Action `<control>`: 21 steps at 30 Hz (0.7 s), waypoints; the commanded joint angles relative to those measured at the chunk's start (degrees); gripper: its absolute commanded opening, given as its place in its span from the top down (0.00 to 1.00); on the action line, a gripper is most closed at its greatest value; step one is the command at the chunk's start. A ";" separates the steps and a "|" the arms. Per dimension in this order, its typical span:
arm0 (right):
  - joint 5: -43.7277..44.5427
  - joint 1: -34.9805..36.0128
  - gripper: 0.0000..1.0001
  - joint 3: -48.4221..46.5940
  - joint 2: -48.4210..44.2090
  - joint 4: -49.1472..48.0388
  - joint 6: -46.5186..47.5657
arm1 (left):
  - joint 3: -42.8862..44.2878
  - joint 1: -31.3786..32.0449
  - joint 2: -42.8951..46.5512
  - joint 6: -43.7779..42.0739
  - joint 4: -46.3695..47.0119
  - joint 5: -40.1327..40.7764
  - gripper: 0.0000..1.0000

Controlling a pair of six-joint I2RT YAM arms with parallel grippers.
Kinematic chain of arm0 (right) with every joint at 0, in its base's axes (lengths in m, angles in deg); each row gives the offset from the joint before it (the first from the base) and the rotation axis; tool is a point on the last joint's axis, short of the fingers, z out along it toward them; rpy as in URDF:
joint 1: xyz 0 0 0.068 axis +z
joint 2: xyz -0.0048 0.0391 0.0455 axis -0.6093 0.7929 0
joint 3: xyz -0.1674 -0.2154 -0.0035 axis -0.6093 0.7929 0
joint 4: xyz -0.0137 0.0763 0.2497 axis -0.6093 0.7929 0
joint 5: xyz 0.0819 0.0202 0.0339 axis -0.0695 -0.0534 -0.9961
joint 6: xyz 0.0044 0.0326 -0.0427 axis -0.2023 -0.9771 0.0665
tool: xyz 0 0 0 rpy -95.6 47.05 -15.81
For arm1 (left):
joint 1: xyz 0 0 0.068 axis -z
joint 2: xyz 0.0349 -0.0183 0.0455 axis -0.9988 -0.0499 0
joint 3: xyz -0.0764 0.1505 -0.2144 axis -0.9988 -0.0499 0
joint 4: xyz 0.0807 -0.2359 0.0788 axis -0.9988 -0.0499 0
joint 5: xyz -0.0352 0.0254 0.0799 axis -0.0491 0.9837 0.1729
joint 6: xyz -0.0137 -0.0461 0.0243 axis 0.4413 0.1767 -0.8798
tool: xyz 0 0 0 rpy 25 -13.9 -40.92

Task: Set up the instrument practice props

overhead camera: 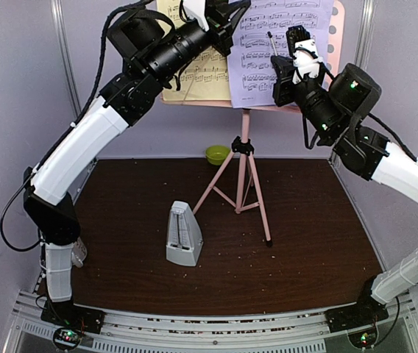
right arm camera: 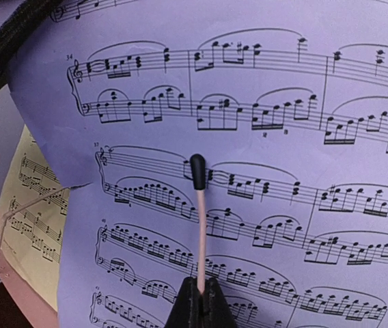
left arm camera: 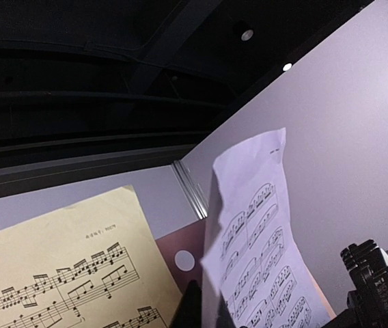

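Top external view, Ben: where are the music things?

Far back, Amy. The pink stand point(overhead camera: 245, 129) is on the worktop point(overhead camera: 305, 235). The yellow sheet point(overhead camera: 198, 75) leans on its top at the left, the lavender sheet point(overhead camera: 257, 66) at the right, over the yellow one's edge. The grey metronome point(overhead camera: 185, 235) sits nearer, left of the stand's legs.

What are the claws doing?

The right claw point(right arm camera: 200, 290) is shut tight on a thin pink rod point(right arm camera: 199, 225) with a black tip, held upright in front of the lavender sheet. The left claw point(overhead camera: 224, 13) is shut too, up by the top of the sheets. I cannot tell if it pinches paper.

Are the sheets hard to hold?

I think so. Paper is light and floppy, and the lavender one curls. Pinch an edge gently, or it may tear or slip. The rod looks thin and bendy, so swing it slowly.
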 commanded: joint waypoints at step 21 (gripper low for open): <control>-2.46 -0.40 1.00 -0.15 -0.28 -1.96 -0.54 | 1.55 -0.24 -3.76 -4.26 5.62 -5.17 1.00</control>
